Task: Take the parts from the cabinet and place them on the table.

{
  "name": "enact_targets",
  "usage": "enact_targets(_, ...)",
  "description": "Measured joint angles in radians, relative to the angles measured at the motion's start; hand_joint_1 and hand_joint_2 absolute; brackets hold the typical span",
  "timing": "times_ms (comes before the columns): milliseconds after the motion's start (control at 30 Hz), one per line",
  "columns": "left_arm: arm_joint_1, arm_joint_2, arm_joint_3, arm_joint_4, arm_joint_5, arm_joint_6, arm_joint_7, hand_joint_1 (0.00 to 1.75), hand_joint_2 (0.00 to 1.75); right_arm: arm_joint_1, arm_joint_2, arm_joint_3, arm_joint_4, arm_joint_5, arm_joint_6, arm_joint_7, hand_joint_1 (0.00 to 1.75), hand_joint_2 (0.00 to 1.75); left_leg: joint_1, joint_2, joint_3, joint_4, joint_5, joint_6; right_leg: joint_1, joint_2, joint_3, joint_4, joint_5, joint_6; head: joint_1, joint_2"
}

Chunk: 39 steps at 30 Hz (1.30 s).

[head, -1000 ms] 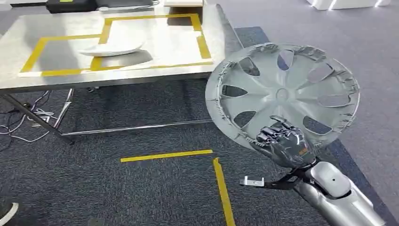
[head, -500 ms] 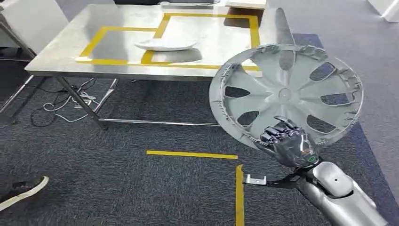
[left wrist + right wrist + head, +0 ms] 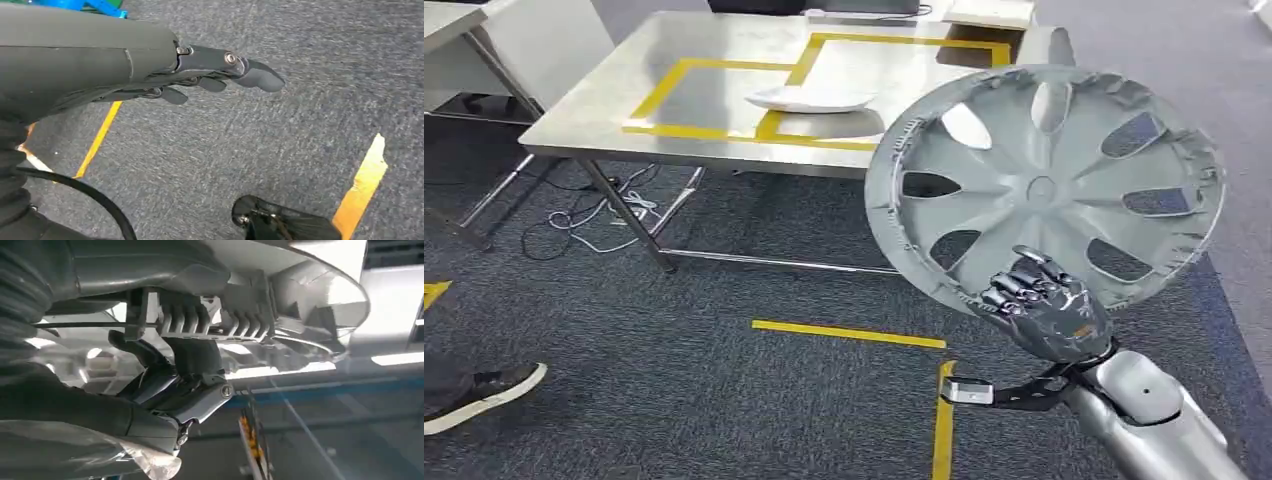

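Gripping a grey hubcap (image 3: 1044,190) by its near lower rim, with the right hand (image 3: 1046,308) clamped on that edge, fingers (image 3: 1024,285) curled over the inner face. Holding the hubcap up in the air at the right of the scene, tilted, spoked inner side facing the head camera, its far edge overlapping the near right corner of the metal table (image 3: 604,110). Showing, in the right wrist view, the same fingers (image 3: 195,357) hooked around the ribbed rim clips of the hubcap (image 3: 280,305).

Hanging low over dark carpet (image 3: 280,140), the left hand (image 3: 200,75) carrying nothing, fingers stretched out and slightly apart.

Lying on the table, a second pale part (image 3: 809,98), flat and shallow, resting across the yellow tape (image 3: 664,90) that marks two rectangles on the tabletop, well apart from the held hubcap. Trailing under the table at the left, loose cables (image 3: 589,215) on the carpet. Running across the carpet near the robot, more yellow tape strips (image 3: 849,333). Standing at the near left edge, a person's dark shoe (image 3: 484,392).
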Motion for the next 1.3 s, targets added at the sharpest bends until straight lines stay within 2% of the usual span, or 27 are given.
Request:
enact_targets(33,0.000,0.000,0.000,0.000,-0.001,-0.003,0.006,0.00,1.75,0.003,0.006,-0.014,-0.009,0.006,0.000,-0.005,1.75,1.75,-0.001,-0.001,-0.004,0.002,-0.001,0.001,0.000,-0.002,0.001,-0.004,0.001,0.005,0.002,0.000)
enact_targets(100,0.003,0.000,0.003,0.000,-0.001,-0.006,0.008,0.00,1.75,0.010,0.024,-0.033,-0.028,0.013,0.000,-0.015,1.75,1.75,0.001,-0.003,0.003,-0.006,-0.005,0.015,-0.001,-0.005,0.011,-0.014,-0.005,0.021,0.001,0.000)
enact_targets(133,0.004,-0.002,0.005,0.000,-0.001,-0.008,0.007,0.00,1.75,0.012,0.027,-0.043,-0.035,0.016,0.000,-0.016,1.75,1.75,0.006,-0.003,0.012,-0.013,-0.002,0.020,-0.004,-0.001,0.004,-0.004,-0.012,0.025,0.003,0.000)
enact_targets(167,0.002,-0.001,0.006,0.000,-0.002,-0.008,0.005,0.00,1.75,0.012,0.030,-0.053,-0.039,0.018,0.000,-0.016,1.75,1.75,0.006,-0.005,0.016,-0.014,-0.007,0.028,-0.002,0.005,-0.016,0.036,-0.033,0.024,0.005,0.000)
enact_targets(200,0.000,0.001,0.008,0.000,-0.002,-0.008,0.005,0.00,1.75,0.013,0.032,-0.063,-0.041,0.022,0.000,-0.016,1.75,1.75,0.005,-0.006,0.017,-0.014,-0.009,0.033,-0.002,0.009,-0.053,0.106,-0.063,0.023,0.008,0.000)
enact_targets(267,0.000,0.002,0.008,0.000,-0.002,-0.011,0.005,0.00,1.75,0.026,0.037,-0.077,-0.041,0.029,0.000,-0.016,1.75,1.75,0.000,-0.008,0.023,-0.013,-0.016,0.039,0.000,0.014,-0.150,0.268,-0.117,0.024,0.008,0.000)
enact_targets(300,0.002,0.002,0.008,0.000,-0.002,-0.011,0.005,0.00,1.75,0.035,0.040,-0.081,-0.042,0.030,0.000,-0.016,1.75,1.75,-0.002,-0.010,0.029,-0.013,-0.021,0.039,0.000,0.014,-0.183,0.311,-0.112,0.023,0.009,0.000)
enact_targets(333,0.003,0.002,0.009,0.000,-0.002,-0.011,0.005,0.00,1.75,0.042,0.043,-0.084,-0.042,0.030,0.000,-0.016,1.75,1.75,-0.003,-0.011,0.038,-0.013,-0.027,0.039,0.000,0.014,-0.187,0.295,-0.079,0.022,0.008,0.000)
enact_targets(367,0.003,0.002,0.010,0.000,-0.003,-0.011,0.005,0.00,1.75,0.044,0.044,-0.088,-0.044,0.030,0.000,-0.018,1.75,1.75,-0.004,-0.013,0.049,-0.013,-0.035,0.038,0.001,0.014,-0.168,0.237,-0.027,0.019,0.009,0.000)
enact_targets(433,0.002,0.002,0.011,0.000,-0.006,-0.011,0.005,0.00,1.75,0.044,0.046,-0.094,-0.045,0.027,0.000,-0.020,1.75,1.75,-0.005,-0.015,0.072,-0.013,-0.051,0.035,0.001,0.015,-0.098,0.064,0.081,0.010,0.009,0.000)
enact_targets(500,-0.001,0.001,0.015,0.000,-0.007,-0.011,0.008,0.00,1.75,0.045,0.049,-0.102,-0.050,0.023,0.000,-0.028,1.75,1.75,-0.010,-0.018,0.072,-0.007,-0.063,0.024,0.008,0.016,-0.055,-0.002,0.050,0.003,0.010,0.000)
enact_targets(600,0.000,0.000,0.015,0.000,-0.010,-0.011,0.009,0.00,1.75,0.051,0.054,-0.112,-0.058,0.020,0.000,-0.031,1.75,1.75,-0.007,-0.016,0.078,-0.015,-0.070,0.009,0.010,0.019,-0.054,0.002,0.041,-0.010,0.005,0.000)
enact_targets(667,-0.003,0.003,0.016,0.000,-0.012,-0.011,0.009,0.00,1.75,0.056,0.059,-0.116,-0.067,0.018,0.000,-0.031,1.75,1.75,-0.007,-0.012,0.068,0.028,-0.088,-0.004,0.000,0.015,-0.025,-0.009,0.031,-0.023,0.001,0.000)
enact_targets(700,-0.004,0.003,0.016,0.000,-0.013,-0.011,0.009,0.00,1.75,0.055,0.059,-0.117,-0.067,0.018,0.000,-0.031,1.75,1.75,-0.003,-0.010,0.035,0.093,-0.110,-0.010,-0.001,0.012,-0.017,-0.009,0.024,-0.028,0.001,0.000)
enact_targets(767,-0.001,0.003,0.016,0.000,-0.013,-0.011,0.009,0.00,1.75,0.059,0.062,-0.122,-0.067,0.019,0.000,-0.031,1.75,1.75,0.005,-0.008,-0.063,0.255,-0.158,-0.020,-0.001,0.011,0.003,-0.009,0.005,-0.027,0.002,0.000)
enact_targets(800,0.002,0.003,0.016,0.000,-0.013,-0.011,0.009,0.00,1.75,0.062,0.063,-0.123,-0.067,0.019,0.000,-0.031,1.75,1.75,0.008,-0.008,-0.100,0.302,-0.159,-0.023,-0.001,0.012,0.015,-0.009,-0.004,-0.026,0.000,0.000)
enact_targets(833,0.005,0.004,0.016,0.000,-0.013,-0.011,0.009,0.00,1.75,0.064,0.064,-0.123,-0.067,0.019,0.000,-0.031,1.75,1.75,0.009,-0.008,-0.116,0.304,-0.137,-0.024,-0.002,0.014,0.028,-0.009,-0.014,-0.025,0.001,0.000)
enact_targets(867,0.006,0.005,0.017,0.000,-0.013,-0.011,0.009,0.00,1.75,0.066,0.065,-0.123,-0.067,0.019,0.000,-0.031,1.75,1.75,0.010,-0.008,-0.113,0.260,-0.081,-0.024,-0.003,0.016,0.049,-0.009,-0.029,-0.020,0.001,0.000)
enact_targets(933,0.005,0.006,0.018,0.000,-0.013,-0.011,0.009,0.00,1.75,0.066,0.066,-0.123,-0.068,0.019,0.000,-0.031,1.75,1.75,0.009,-0.006,-0.072,0.105,0.047,-0.019,-0.007,0.016,0.086,-0.009,-0.056,-0.012,0.001,0.000)
enact_targets(967,0.006,0.006,0.019,0.000,-0.013,-0.011,0.009,0.00,1.75,0.066,0.067,-0.124,-0.069,0.019,0.000,-0.031,1.75,1.75,0.005,-0.005,-0.054,0.072,0.054,-0.016,-0.009,0.014,0.089,-0.016,-0.070,-0.007,0.003,0.000)
enact_targets(1000,0.005,0.005,0.021,0.003,-0.013,-0.011,0.009,0.00,1.75,0.061,0.067,-0.125,-0.069,0.020,0.000,-0.031,1.75,1.75,-0.003,-0.003,-0.053,0.069,0.048,-0.012,-0.002,0.015,0.095,-0.020,-0.076,0.002,-0.001,0.000)
enact_targets(1033,0.004,0.005,0.022,0.002,-0.014,-0.010,0.009,0.00,1.75,0.062,0.067,-0.125,-0.071,0.022,0.000,-0.033,1.75,1.75,-0.003,-0.002,-0.028,0.026,0.015,0.001,-0.003,0.015,0.095,-0.028,-0.076,0.009,-0.003,0.000)
enact_targets(1067,0.002,0.005,0.022,0.003,-0.014,-0.010,0.010,0.00,1.75,0.061,0.067,-0.126,-0.073,0.022,0.000,-0.033,1.75,1.75,-0.003,-0.004,-0.026,0.018,0.005,0.008,-0.002,0.013,0.106,-0.033,-0.073,0.012,0.002,0.000)
enact_targets(1133,0.007,0.005,0.023,0.003,-0.014,-0.008,0.010,0.00,1.75,0.063,0.069,-0.128,-0.076,0.021,0.000,-0.034,1.75,1.75,-0.001,-0.007,-0.006,-0.005,-0.002,0.023,-0.005,0.013,0.107,-0.022,-0.054,0.030,-0.002,0.000)
enact_targets(1200,0.008,0.006,0.024,0.003,-0.019,-0.006,0.010,0.00,1.75,0.060,0.069,-0.130,-0.076,0.022,0.000,-0.034,1.75,1.75,0.001,-0.010,0.024,-0.023,-0.013,0.038,-0.004,0.016,0.034,0.096,-0.045,0.025,0.008,0.000)
enact_targets(1267,0.007,0.005,0.024,0.003,-0.021,-0.006,0.010,0.00,1.75,0.065,0.069,-0.130,-0.075,0.024,0.000,-0.034,1.75,1.75,-0.001,-0.011,0.045,-0.029,-0.029,0.045,0.001,0.017,-0.071,0.235,-0.103,0.021,0.010,0.000)
enact_targets(1300,0.008,0.005,0.024,0.003,-0.022,-0.005,0.010,0.00,1.75,0.069,0.069,-0.130,-0.075,0.024,0.000,-0.035,1.75,1.75,-0.002,-0.013,0.056,-0.029,-0.040,0.046,0.003,0.018,-0.112,0.275,-0.134,0.020,0.010,0.000)
